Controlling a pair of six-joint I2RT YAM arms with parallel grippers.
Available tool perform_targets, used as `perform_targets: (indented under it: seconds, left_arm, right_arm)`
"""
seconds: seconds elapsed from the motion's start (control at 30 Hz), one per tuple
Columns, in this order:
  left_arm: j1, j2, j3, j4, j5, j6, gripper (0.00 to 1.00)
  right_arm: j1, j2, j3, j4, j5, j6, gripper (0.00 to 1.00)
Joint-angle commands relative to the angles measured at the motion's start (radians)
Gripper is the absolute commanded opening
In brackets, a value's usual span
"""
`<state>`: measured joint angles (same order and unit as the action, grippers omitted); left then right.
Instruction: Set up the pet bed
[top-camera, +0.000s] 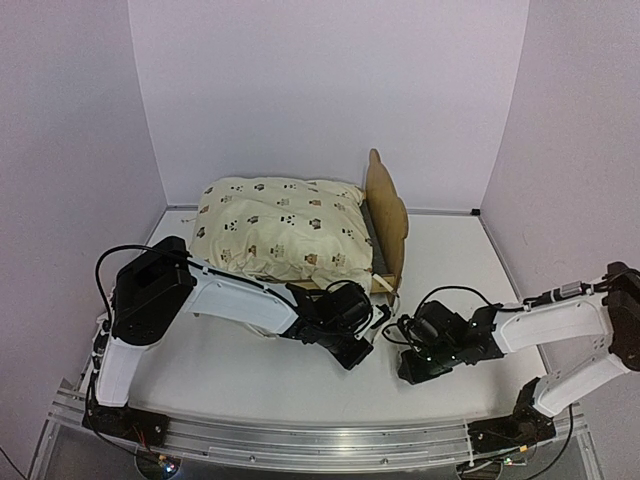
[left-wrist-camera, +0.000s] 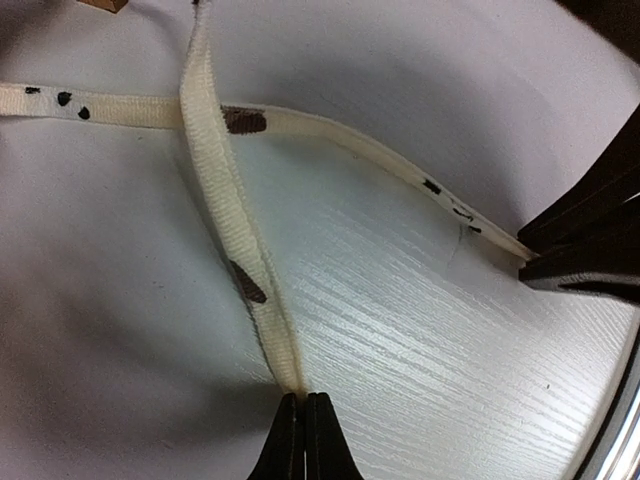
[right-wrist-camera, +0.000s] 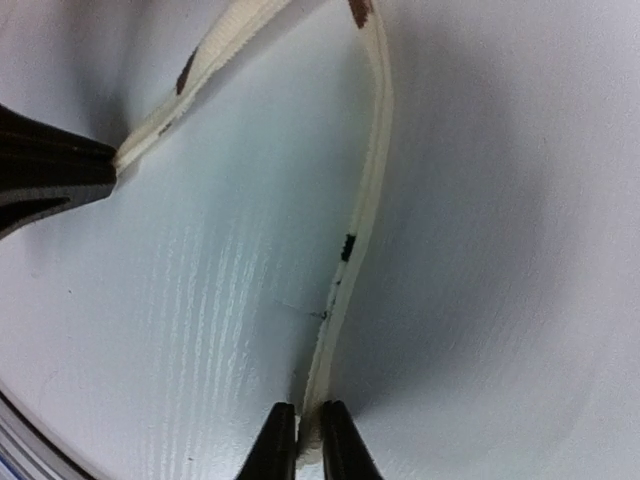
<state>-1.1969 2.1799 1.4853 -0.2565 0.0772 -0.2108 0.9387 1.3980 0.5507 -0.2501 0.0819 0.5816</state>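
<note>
Plywood pet bed (top-camera: 386, 210) stands at the far centre of the white table (top-camera: 470, 270), close to the back wall. Its ear-shaped headboard is upright at the right end. A cream cushion (top-camera: 280, 232), printed with small bear faces, lies on the frame and covers most of it. Only the headboard and a short strip of the near rail show.

Both arms reach inward over the bare table surface, just near of the bed's near right corner. The two wrists are close together but do not touch.

Left gripper (left-wrist-camera: 303, 400): the jaws are pressed flat together on the end of the first tie (left-wrist-camera: 235, 250), a narrow cream ribbon with dark brown marks. The ribbon runs from the fingertips away toward the far side.

Right gripper (right-wrist-camera: 300, 410): the jaws stand narrow and are clamped on the end of the second tie (right-wrist-camera: 365, 200), a ribbon of the same cream fabric with small dark marks. The ribbon edge shows between the two fingertips.

In the left wrist view the two ties cross at the far end, with the first tie passing over the second tie. From the crossing they spread apart, one to each gripper. Each ribbon casts a soft shadow on the table. Whether either one rests on the surface along its length cannot be told.

An aluminium rail (top-camera: 320, 440) carries both arm bases at the near edge of the table
</note>
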Motion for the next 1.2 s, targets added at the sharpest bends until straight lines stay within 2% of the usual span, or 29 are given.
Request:
perform_targets:
  seconds: [0.0, 0.17, 0.4, 0.63, 1.0, 1.17]
  left_arm:
    - [-0.005, -0.02, -0.008, 0.011, 0.005, -0.01, 0.0]
    - [-0.006, -0.032, -0.019, 0.015, -0.001, -0.01, 0.0]
    - [-0.005, -0.094, -0.07, 0.028, -0.019, -0.02, 0.0]
    - [-0.005, -0.11, -0.08, 0.023, -0.032, -0.02, 0.05]
    - [-0.013, -0.225, -0.165, 0.088, -0.036, -0.022, 0.45]
    - [-0.013, -0.286, -0.208, 0.126, -0.025, -0.022, 0.54]
  right_arm:
    - [0.019, 0.04, 0.011, -0.078, 0.069, 0.011, 0.02]
    - [0.024, 0.037, 0.04, -0.078, 0.036, 0.001, 0.0]
    - [0.023, -0.074, 0.098, -0.075, 0.0, -0.028, 0.0]
    - [0.023, -0.091, 0.167, -0.075, -0.004, -0.056, 0.0]
    - [-0.008, -0.056, 0.23, -0.061, -0.024, -0.049, 0.0]
    - [-0.039, -0.025, 0.241, -0.03, -0.108, -0.026, 0.0]
